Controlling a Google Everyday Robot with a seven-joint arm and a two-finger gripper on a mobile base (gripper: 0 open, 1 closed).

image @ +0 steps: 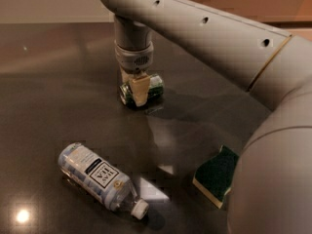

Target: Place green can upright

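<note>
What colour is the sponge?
Dark green sponge with a pale yellow underside, clearest in the camera view; the gripper is closing on the green can.

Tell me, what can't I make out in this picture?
Camera view only.
Green can: middle hidden by the claw, which sits right over it.
Sponge: right part hidden behind the robot's arm.
Bottle: label print too small to read.

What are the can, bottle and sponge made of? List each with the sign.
The green can, lying at the pincer: probably metal, glossy green sides. The bottle: clear plastic, see-through wall, printed label, white cap. The sponge: likely foam, dark green scouring face over a pale yellow layer.
</note>
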